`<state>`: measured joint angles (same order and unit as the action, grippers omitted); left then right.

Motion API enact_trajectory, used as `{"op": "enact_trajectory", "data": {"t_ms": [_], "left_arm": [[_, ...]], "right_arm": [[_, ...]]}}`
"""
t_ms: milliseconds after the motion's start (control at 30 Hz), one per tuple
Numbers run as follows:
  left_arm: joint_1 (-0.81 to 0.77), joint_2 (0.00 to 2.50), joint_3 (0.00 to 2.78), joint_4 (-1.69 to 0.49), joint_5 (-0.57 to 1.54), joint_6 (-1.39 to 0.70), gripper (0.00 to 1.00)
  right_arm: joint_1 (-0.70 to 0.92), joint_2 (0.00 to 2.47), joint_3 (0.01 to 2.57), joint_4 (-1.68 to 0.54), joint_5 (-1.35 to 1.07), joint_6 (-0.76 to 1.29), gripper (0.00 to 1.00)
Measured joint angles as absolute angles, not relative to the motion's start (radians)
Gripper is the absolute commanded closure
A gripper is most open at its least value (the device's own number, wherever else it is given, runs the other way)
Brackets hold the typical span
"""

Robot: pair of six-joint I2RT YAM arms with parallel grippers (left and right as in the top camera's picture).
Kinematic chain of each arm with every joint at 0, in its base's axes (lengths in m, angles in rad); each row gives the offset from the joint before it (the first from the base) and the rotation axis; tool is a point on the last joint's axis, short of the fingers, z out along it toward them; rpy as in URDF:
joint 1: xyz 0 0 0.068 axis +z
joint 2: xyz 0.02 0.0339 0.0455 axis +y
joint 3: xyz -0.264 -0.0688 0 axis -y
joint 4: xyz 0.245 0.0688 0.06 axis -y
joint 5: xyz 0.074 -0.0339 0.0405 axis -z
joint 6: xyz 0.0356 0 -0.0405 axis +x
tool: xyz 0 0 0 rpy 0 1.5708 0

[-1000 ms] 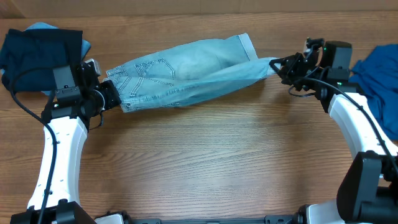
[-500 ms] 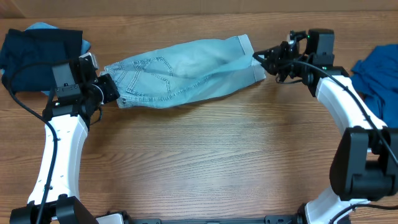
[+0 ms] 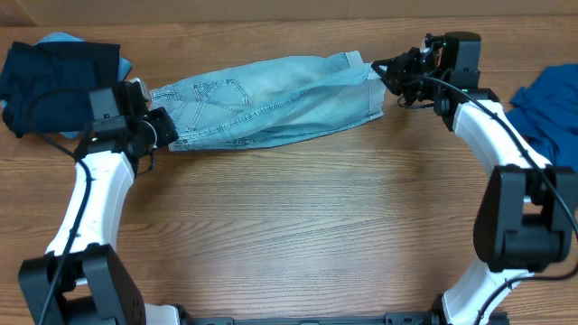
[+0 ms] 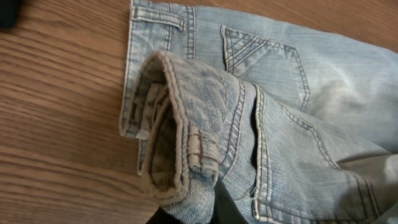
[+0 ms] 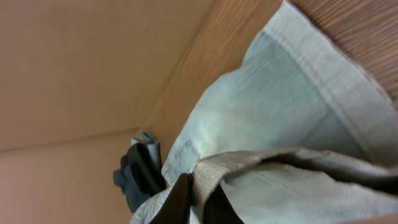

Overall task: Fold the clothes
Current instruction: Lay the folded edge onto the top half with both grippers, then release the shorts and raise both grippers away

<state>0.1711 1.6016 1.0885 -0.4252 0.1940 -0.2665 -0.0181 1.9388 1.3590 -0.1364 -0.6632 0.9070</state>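
Two arms (image 3: 90,199) (image 3: 492,135) reach forward, jaws clamped on denim shorts (image 3: 271,99).

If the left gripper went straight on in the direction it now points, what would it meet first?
The denim shorts: the left gripper is shut on their waistband, and their pocketed seat probably lies directly ahead.

Even bright light, faint shadows; denim shorts (image 5: 298,124) blur close up.
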Motion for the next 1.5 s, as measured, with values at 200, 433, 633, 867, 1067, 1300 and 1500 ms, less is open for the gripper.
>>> {"op": "enact_trajectory", "data": {"t_ms": [200,433,633,867,1067,1300,1500], "left_arm": [[0.167,1.611,1.091,-0.403,0.182,-0.290,0.95],[0.163,1.611,1.093,-0.356,0.179,-0.315,0.94],[0.163,1.613,1.093,-0.288,0.165,-0.361,0.92],[0.163,1.683,1.093,-0.206,0.156,-0.440,0.90],[0.156,1.742,1.093,-0.119,0.147,-0.500,0.84],[0.143,1.755,1.096,-0.033,0.137,-0.555,0.61],[0.136,1.755,1.097,-0.033,0.119,-0.572,0.49]], "right_arm": [[-0.018,2.058,1.377,-0.003,-0.656,0.948,0.95],[-0.012,2.088,1.421,0.091,-0.657,0.942,0.89],[-0.010,2.088,1.427,0.097,-0.631,0.941,0.83],[-0.010,2.088,1.427,0.104,-0.587,0.934,0.82],[-0.010,2.088,1.427,0.127,-0.557,0.912,0.82],[-0.010,2.088,1.428,0.188,-0.571,0.833,0.66],[-0.010,2.088,1.435,0.023,-0.617,0.745,0.54]]}}
